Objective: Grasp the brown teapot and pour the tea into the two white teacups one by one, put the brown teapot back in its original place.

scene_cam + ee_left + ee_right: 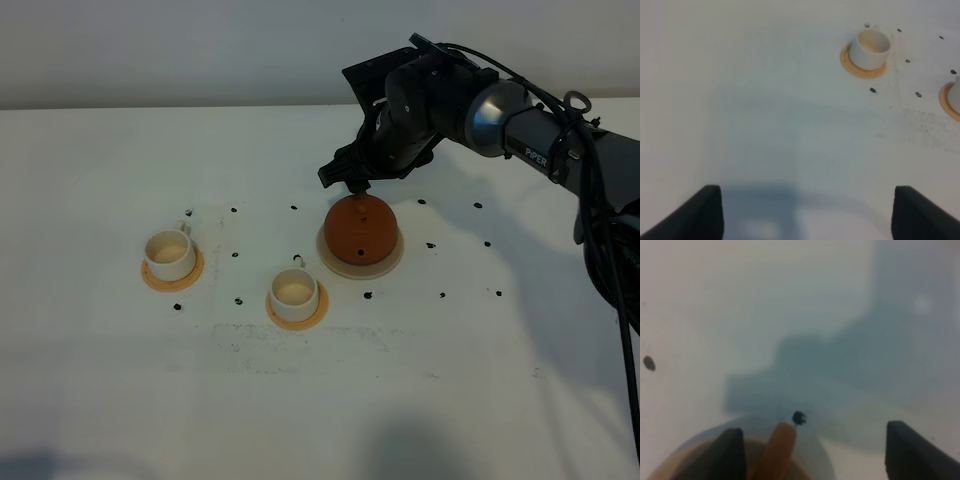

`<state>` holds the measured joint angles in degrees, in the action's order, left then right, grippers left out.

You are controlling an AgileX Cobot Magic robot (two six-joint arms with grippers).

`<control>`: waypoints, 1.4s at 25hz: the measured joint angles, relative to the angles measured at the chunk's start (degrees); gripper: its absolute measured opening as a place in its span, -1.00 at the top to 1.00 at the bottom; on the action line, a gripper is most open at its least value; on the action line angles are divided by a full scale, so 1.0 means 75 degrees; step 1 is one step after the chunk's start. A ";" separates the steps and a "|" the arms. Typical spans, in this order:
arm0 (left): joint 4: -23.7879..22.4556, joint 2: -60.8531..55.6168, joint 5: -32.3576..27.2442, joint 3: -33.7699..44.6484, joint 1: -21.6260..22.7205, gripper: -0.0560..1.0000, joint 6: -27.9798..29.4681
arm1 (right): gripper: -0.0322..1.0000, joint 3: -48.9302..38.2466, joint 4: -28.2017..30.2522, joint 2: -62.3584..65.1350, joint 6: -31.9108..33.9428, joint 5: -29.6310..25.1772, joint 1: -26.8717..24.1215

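My left fingers (707,215) are spread wide above the table (420,400), with nothing between them. Next comes 1 white teacup (168,252), upright on an orange-tan coaster (172,277). A second teacup (294,291) stands on its own coaster (296,313), nearer the middle. Right of both, the brown teapot (360,230) sits upright on its cream saucer (386,262). My right fingers (345,178) hang just over the pot's far side. In the right wrist view they stand wide apart, the pot's handle (777,450) between them, close to 1 finger but not clamped.
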<state>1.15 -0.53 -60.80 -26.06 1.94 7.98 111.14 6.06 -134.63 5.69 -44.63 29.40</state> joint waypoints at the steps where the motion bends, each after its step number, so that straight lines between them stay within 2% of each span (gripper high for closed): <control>1: 0.0000 0.0000 0.0000 0.0000 0.0000 -0.39 0.0000 | -0.19 0.0000 0.0053 0.0000 0.0000 0.0007 0.0000; 8: 0.0000 0.0000 0.0000 0.0000 0.0000 -0.39 0.0000 | -0.19 0.0000 0.0376 0.0000 0.0000 0.0007 0.0000; 30: 0.0000 0.0000 0.0000 0.0000 0.0000 -0.39 0.0000 | -0.20 0.0074 0.0433 0.0000 0.0074 -0.0462 -0.0007; 35: 0.0000 0.0000 0.0000 0.0000 0.0000 -0.39 0.0000 | -0.20 0.0074 0.0712 0.0000 0.0083 -0.0489 -0.0014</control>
<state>1.15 -0.53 -60.80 -26.06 1.94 7.98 111.70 11.40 -134.63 6.32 -48.30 29.29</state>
